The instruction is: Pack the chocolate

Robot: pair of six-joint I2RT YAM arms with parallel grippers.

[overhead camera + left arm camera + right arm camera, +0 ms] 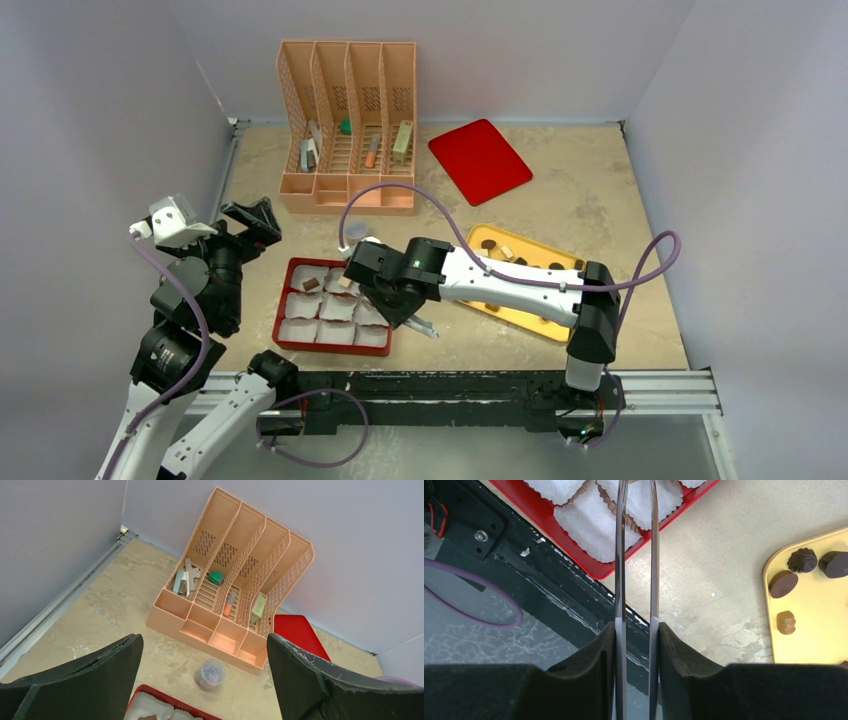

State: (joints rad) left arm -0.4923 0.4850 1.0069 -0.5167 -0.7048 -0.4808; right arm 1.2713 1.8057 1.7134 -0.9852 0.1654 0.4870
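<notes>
**Packing barely begun: two pieces in, most still out**

Top view: the red tray (284, 300) of white paper cups (335, 332) sits just ahead of the arms' bases. Two pieces of chocolate (311, 284) lie in its far row, one dark and one tan. The other cups that show are empty. The yellow tray (535, 250) to its right holds several more pieces, partly hidden under the right arm, so I judge that most of the job is left. The right hand (395, 300) hangs over the red tray's right side. The left hand (255, 225) is raised well off to the left.

Left wrist view: the left hand's jaws stand wide apart with nothing between them, facing a peach file rack (235, 580). The small items in the rack carry no writing I can read.

Right wrist view: the right hand is clamped on metal tweezers (620, 580), whose blades reach over the cups. Whether the tips hold a piece I cannot tell — they run off the top edge. Four pieces rest at the yellow tray's corner. No brand or label is legible anywhere.
</notes>
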